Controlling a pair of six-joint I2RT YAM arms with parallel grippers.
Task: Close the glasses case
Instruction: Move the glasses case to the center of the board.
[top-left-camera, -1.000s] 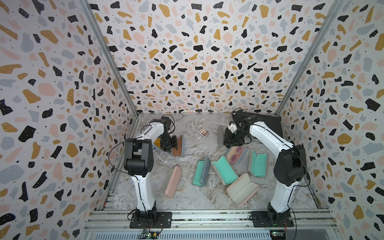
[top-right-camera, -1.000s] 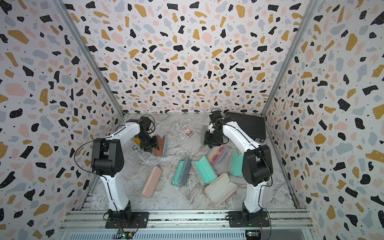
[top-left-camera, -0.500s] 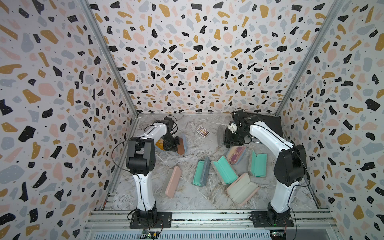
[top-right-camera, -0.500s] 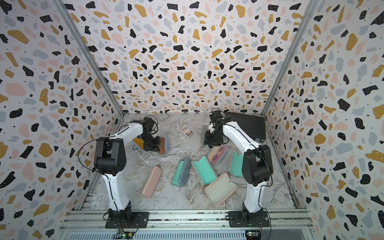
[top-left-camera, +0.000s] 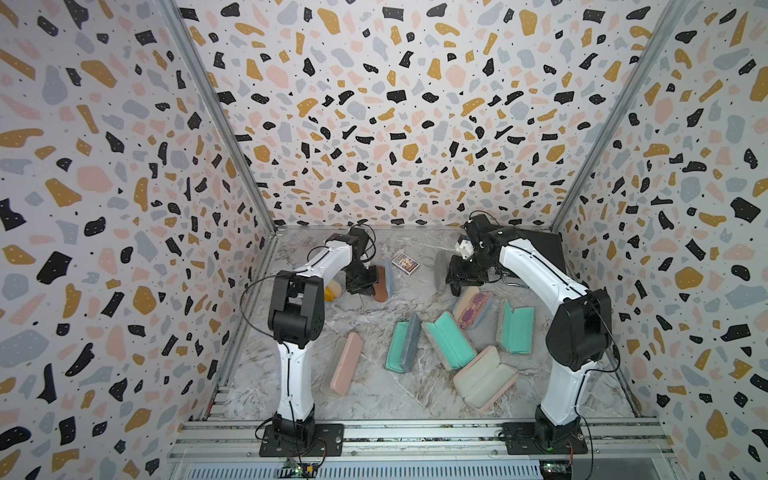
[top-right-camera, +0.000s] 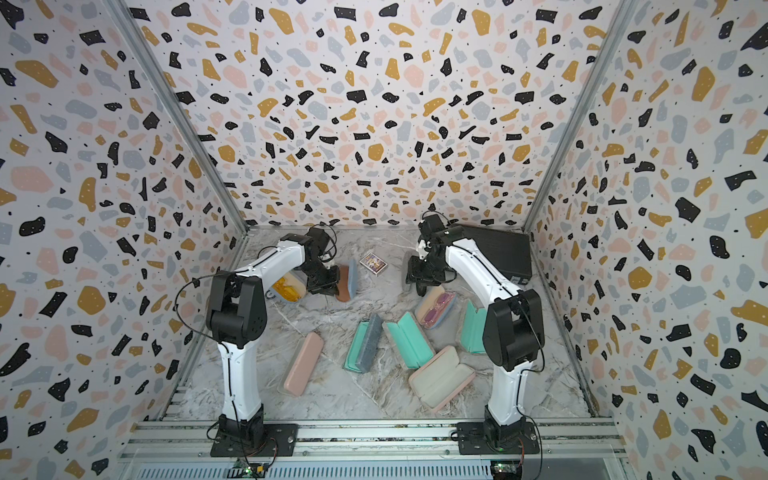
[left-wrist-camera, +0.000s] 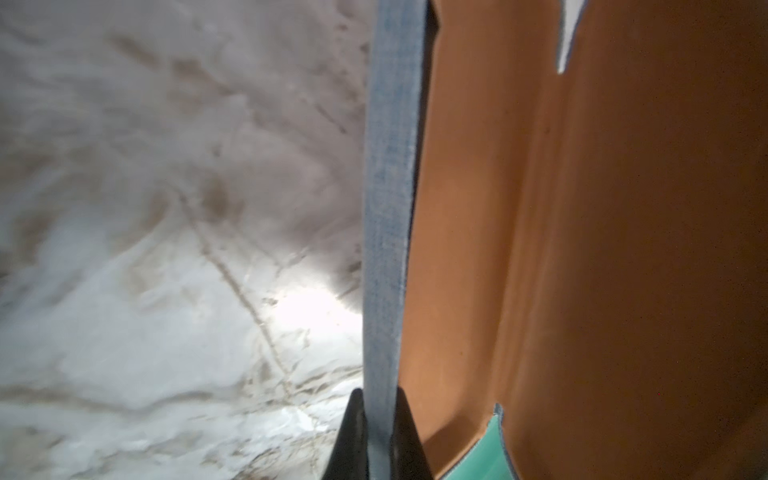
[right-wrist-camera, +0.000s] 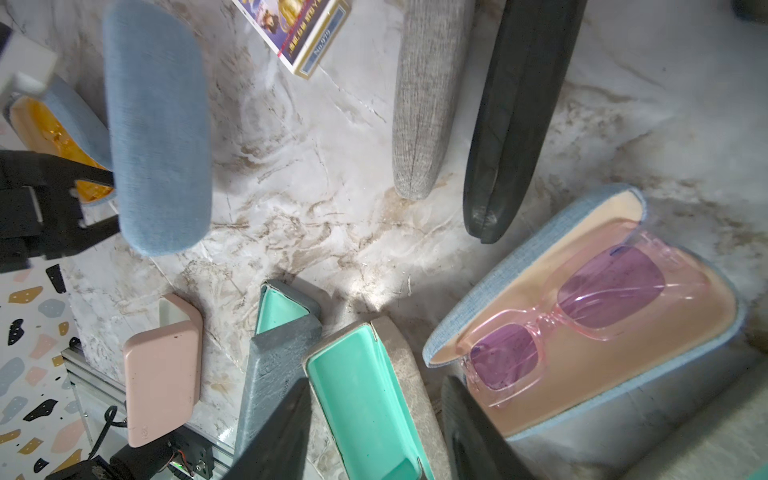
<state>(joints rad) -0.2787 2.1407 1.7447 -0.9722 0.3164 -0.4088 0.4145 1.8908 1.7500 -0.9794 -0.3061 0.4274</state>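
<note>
Nearest the front edge of the marble desk (top-left-camera: 374, 395), an open pink case (top-left-camera: 484, 380) with a pale lining is seen toward the right side, and a partly open pink case (top-left-camera: 343, 363) toward the left. Just behind them, about the middle of the desk, three cases with mint lining are laid: a grey-skinned case (top-left-camera: 402, 348) half folded, an open mint case (top-left-camera: 449, 340) beside it, and a third mint case (top-left-camera: 515, 326) nearer the right edge. Behind these a blue case (top-left-camera: 473, 309) lies open with pink glasses (right-wrist-camera: 611, 286) in it. Farther back, the right gripper (right-wrist-camera: 376, 382) is held above the desk with its fingers spread and nothing between them. A grey fabric case (right-wrist-camera: 428, 104) and a black case (right-wrist-camera: 511, 124) are seen closed, side by side, close by it. Toward the far left corner, the glasses case (top-left-camera: 382, 282), blue outside and brown inside, is tilted up on edge and not shut, its brown lining shown in the left wrist view. The left gripper (left-wrist-camera: 378, 440) is clamped on the blue rim of that case, one finger on each side of it. Just beside it, toward the left edge, a second blue case (top-right-camera: 286, 286) holding yellow glasses is partly hidden by the arm. A small printed card box (top-left-camera: 405, 264) lies near the middle of the far edge, and a black box (top-left-camera: 540, 249) is set in the far right corner.
</note>
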